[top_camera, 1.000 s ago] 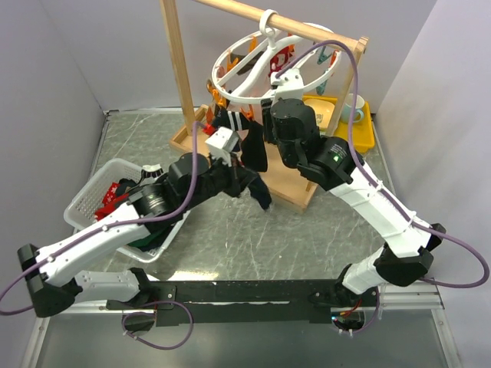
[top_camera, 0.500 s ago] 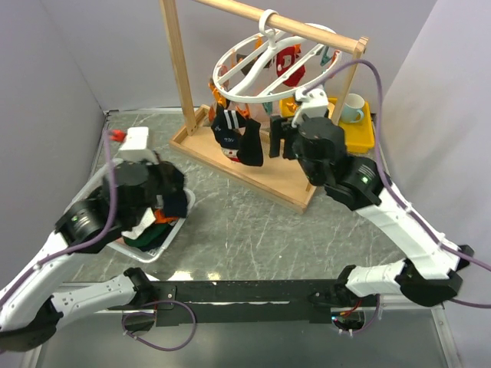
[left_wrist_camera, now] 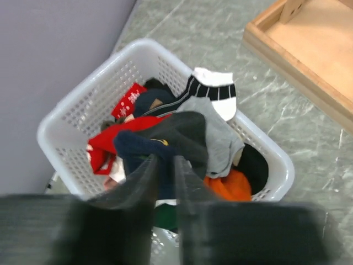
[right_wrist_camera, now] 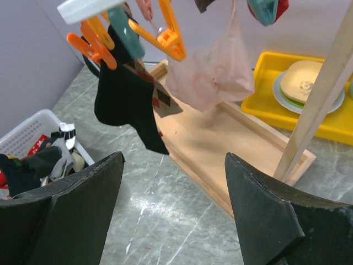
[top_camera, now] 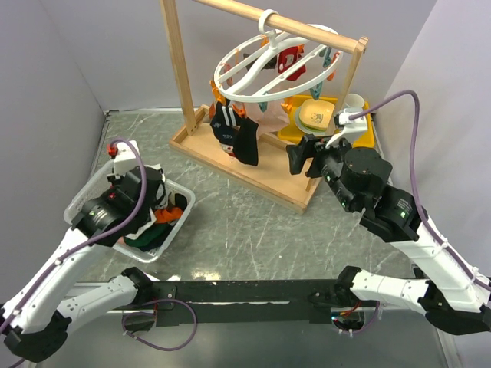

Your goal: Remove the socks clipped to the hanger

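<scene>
While the left arm point(top_camera: 67, 257) stood folded at the elbow with its wrist tipped down over the white basket point(top_camera: 86, 201) on the left side of the desk point(top_camera: 245, 222), the top view hid what its tips were doing. The left wrist view filled that in: the left fingers point(left_wrist_camera: 146, 187) were drawn almost together and pinched a dark sock point(left_wrist_camera: 185, 130) just above the basket's heap. There a red sock point(left_wrist_camera: 107, 141), a white sock with black stripes point(left_wrist_camera: 216, 95), a grey sock point(left_wrist_camera: 219, 139) and something orange point(left_wrist_camera: 231, 185) lay packed together. Further right, the wooden rack point(top_camera: 177, 69) stood on its tray-like base. The hanger point(top_camera: 261, 57) hung tilted by its hook from the top rod, carrying socks not yet removed: a black sock point(top_camera: 244, 142) at the ring's left, a pale pink sock point(top_camera: 270, 116) beside it, and a red patterned sock point(top_camera: 290, 57) higher on the far side. The right arm point(top_camera: 383, 211) stretched from the near right corner toward the rack's right post. Its camera showed the right fingers point(right_wrist_camera: 71, 215) spread wide apart with nothing between them, low and near the ring but clear of the fabric. That view best showed the diamond pattern on the black sock, plus the orange clips point(right_wrist_camera: 165, 36) and a teal clip point(right_wrist_camera: 129, 38). Behind the rack sat a yellow tray point(top_camera: 367, 134) with a plate point(top_camera: 316, 115) and a cup point(top_camera: 354, 101).
</scene>
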Tool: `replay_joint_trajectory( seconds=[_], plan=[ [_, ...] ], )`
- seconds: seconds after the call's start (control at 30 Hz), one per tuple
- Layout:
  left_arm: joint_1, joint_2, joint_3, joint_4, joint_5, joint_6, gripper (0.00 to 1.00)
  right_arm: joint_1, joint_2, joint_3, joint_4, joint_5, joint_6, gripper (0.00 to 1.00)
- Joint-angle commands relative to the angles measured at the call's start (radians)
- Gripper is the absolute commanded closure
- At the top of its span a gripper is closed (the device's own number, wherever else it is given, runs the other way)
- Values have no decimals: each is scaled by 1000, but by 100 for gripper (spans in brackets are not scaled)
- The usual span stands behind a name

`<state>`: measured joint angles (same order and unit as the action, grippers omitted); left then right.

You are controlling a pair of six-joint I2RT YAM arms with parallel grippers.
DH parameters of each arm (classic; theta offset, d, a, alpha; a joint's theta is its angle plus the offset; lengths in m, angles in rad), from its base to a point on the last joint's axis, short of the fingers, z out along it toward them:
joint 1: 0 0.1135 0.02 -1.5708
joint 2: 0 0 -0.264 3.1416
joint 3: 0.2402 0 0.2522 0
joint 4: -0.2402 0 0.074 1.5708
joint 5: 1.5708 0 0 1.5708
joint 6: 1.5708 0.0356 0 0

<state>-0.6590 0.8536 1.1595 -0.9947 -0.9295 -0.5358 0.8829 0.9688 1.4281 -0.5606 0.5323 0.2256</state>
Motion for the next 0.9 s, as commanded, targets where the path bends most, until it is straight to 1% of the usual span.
replay_joint_trajectory(
  seconds=[0.0,0.03,0.1,0.13,0.2,0.23,0.33,0.4,0.47,0.53,0.57,0.6,0.67,0.8,0.87],
  plan=[
    [9,9,-9,40,13,28,39,-4,-21,-52,67,-18,32,18],
    [10,9,-4,62,74,39,30,-4,-24,-60,68,-22,34,17],
    [9,4,2,128,148,80,20,-4,-31,-83,74,-29,34,17],
    [9,1,6,152,237,100,19,-5,-36,-89,76,-31,31,15],
    [9,-10,9,217,348,158,16,-5,-50,-116,91,-52,17,13],
    [9,-14,11,234,442,172,16,-4,-56,-139,100,-58,14,11],
    [9,-27,14,289,544,195,11,-4,-85,-184,139,-96,-5,9],
    [9,-45,14,333,609,194,1,-4,-100,-201,156,-113,-12,7],
    [9,-65,2,369,650,178,1,-5,-105,-218,165,-129,-12,7],
    [7,-93,-17,454,695,174,1,-4,-101,-221,157,-132,-12,5],
    [9,-97,-33,488,759,166,1,-4,-99,-219,153,-132,-14,4],
    [7,-94,-40,517,794,162,4,-4,-94,-218,146,-127,-11,0],
    [7,-76,-44,593,898,143,10,-5,-87,-216,137,-123,-9,0],
    [7,-2,-50,692,1013,114,12,-7,-91,-221,134,-147,3,0],
    [2,15,-57,755,1034,105,14,-7,-104,-233,134,-158,18,0]
  ],
)
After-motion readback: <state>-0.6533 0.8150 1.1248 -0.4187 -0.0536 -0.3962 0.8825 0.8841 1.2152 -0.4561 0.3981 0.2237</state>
